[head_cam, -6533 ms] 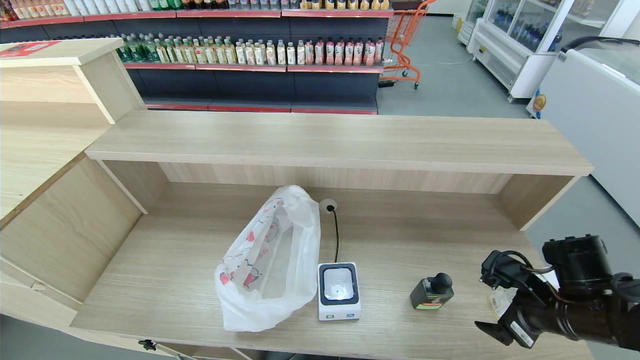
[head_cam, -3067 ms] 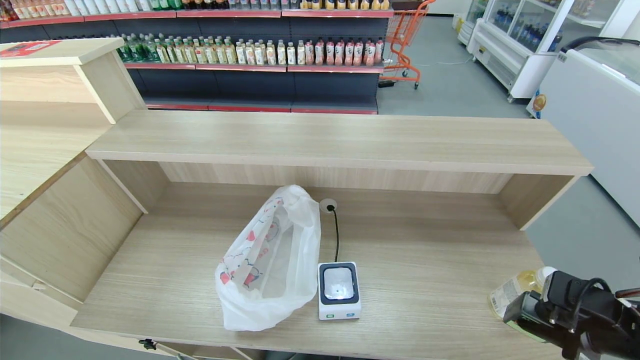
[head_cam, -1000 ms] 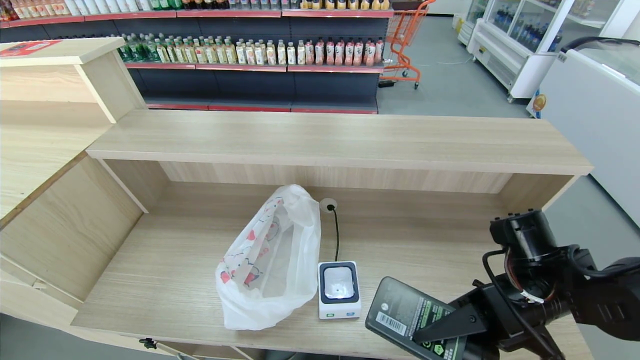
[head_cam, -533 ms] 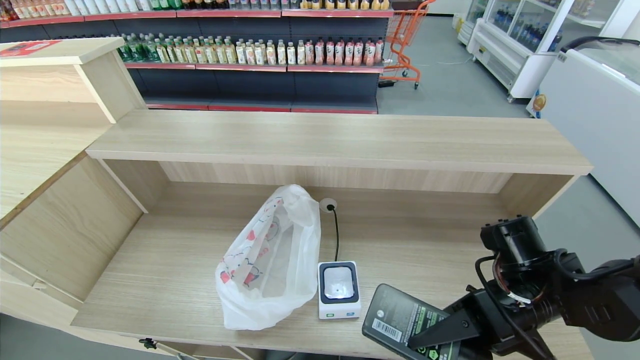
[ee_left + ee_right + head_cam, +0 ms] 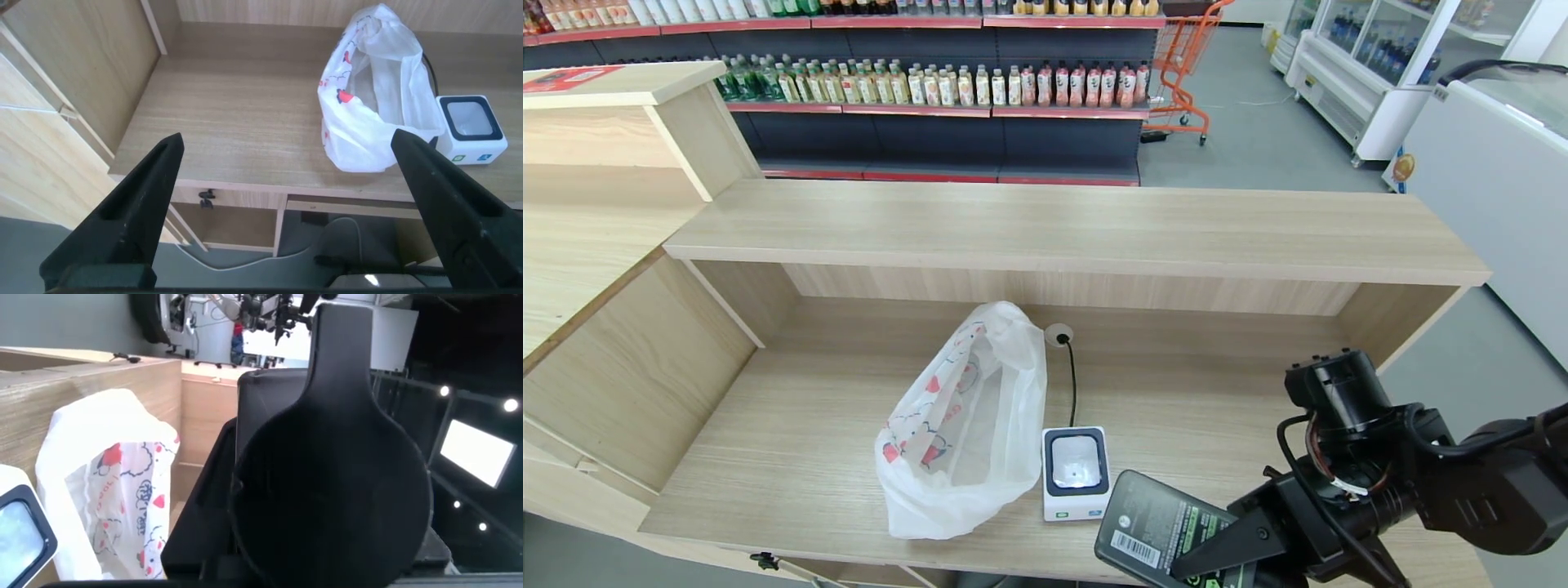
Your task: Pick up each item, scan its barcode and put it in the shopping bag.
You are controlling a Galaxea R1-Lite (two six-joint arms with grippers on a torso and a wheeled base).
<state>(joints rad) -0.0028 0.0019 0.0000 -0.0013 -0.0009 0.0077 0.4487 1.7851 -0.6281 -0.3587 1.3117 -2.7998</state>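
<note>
Pale wooden desk (image 5: 792, 457) runs across the checkout, and nearest its front edge the right jaws are clamped on a dark bottle (image 5: 1156, 531), carried above the surface with its barcode (image 5: 1130, 548) turned up toward the head camera. Over the last second the bottle has shifted only slightly toward the scanner (image 5: 1076, 472), so that its leading corner now sits just beside the scanner's near corner, where a moment ago a clear strip of desk lay between them. That puts the scan step close, though the barcode looks to face away from the scanner's window, so I judge a roll of the wrist will be needed before it reads. Beyond the scanner from the right jaws, touching its far side, lies the shopping bag (image 5: 964, 425), mouth open and slumped on the desk. The left jaws hang apart and empty, well away off the front of the desk. Farther back, drink shelves (image 5: 931, 82) line the aisle.
</note>
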